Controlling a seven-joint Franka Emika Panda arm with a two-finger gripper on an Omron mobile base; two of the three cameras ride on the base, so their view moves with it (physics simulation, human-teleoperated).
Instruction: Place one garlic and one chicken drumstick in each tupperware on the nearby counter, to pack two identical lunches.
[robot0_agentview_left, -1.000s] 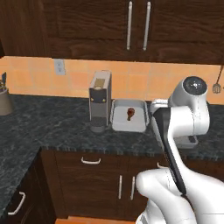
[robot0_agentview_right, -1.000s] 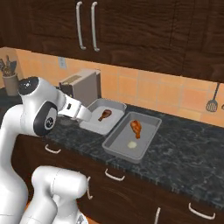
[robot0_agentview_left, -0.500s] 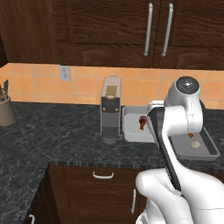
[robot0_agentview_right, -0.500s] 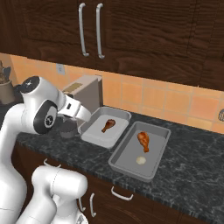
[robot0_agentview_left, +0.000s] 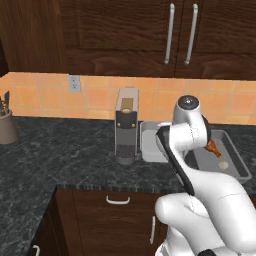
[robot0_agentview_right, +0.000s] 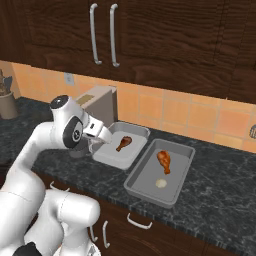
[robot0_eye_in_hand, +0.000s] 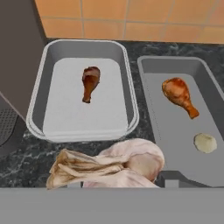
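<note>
Two-finger gripper (robot0_eye_in_hand: 120, 181) pinches a pale papery garlic bulb (robot0_eye_in_hand: 109, 168), above the speckled black stone counter (robot0_agentview_right: 220, 200), at the near rim of the pale whitish-grey tupperware (robot0_eye_in_hand: 39, 103). That tray holds one brown drumstick (robot0_eye_in_hand: 90, 82). Darker grey tupperware (robot0_eye_in_hand: 175, 131) just beside it holds a second drumstick (robot0_eye_in_hand: 179, 96) and a garlic (robot0_eye_in_hand: 204, 142).

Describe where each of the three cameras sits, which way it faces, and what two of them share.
Left base view: behind the arm's left, facing the counter and coffee machine; the white arm rises at lower right.
Right base view: behind its right, over both tupperware trays; the arm rises at lower left.
Hand view: on the hand, looking down past a garlic held at the gripper.
Shared: pale tray, darker tray, each with a drumstick.
</note>
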